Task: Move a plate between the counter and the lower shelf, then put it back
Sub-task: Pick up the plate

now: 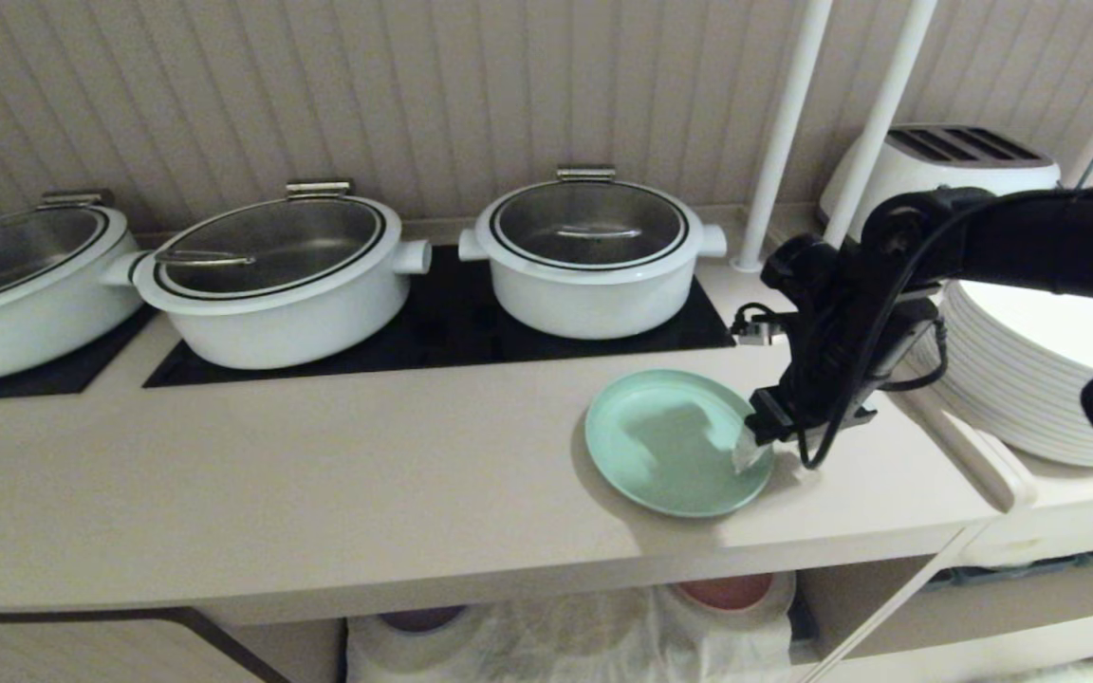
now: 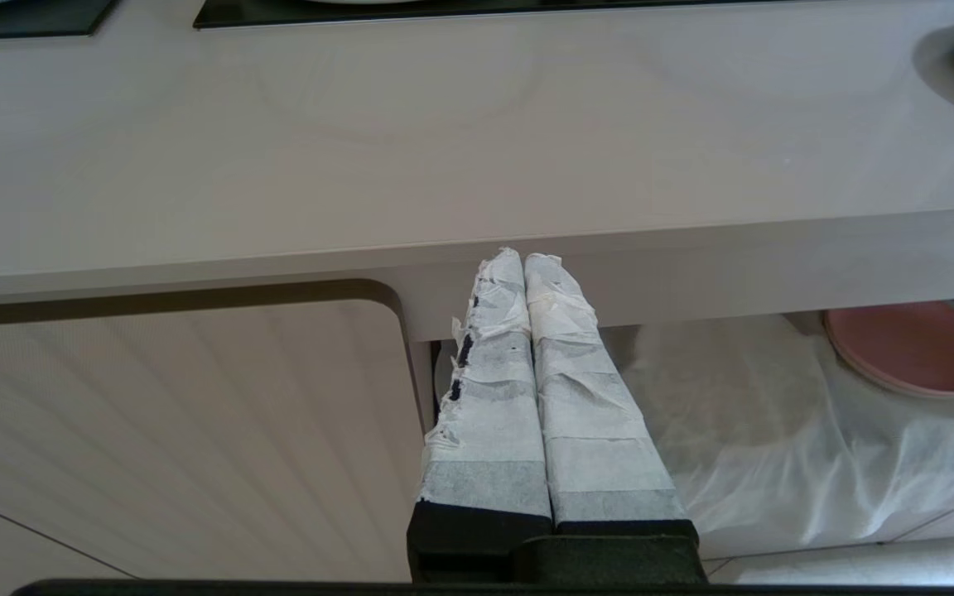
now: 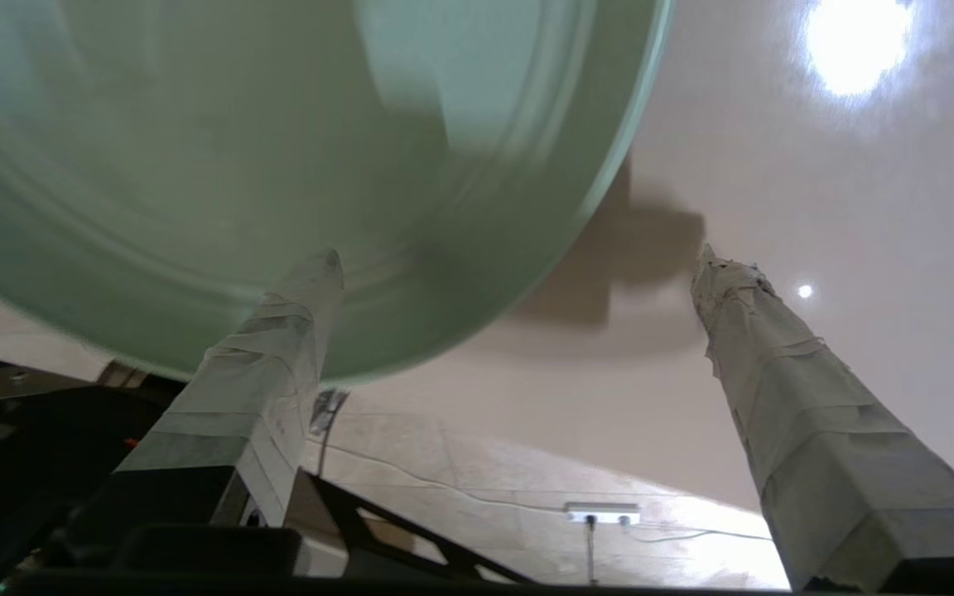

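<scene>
The mint-green plate lies flat on the beige counter, near its front edge. My right gripper hangs at the plate's right rim, pointing down. In the right wrist view it stands open: one taped finger is over the plate, the other is over bare counter, and nothing is gripped. Under the counter, the lower shelf is draped in white cloth. My left gripper is shut and empty, parked below the counter's front edge.
Three white lidded pots stand on black hob panels behind the plate. A stack of white plates, a toaster and white posts are at the right. On the shelf sit a pink plate and a purple plate.
</scene>
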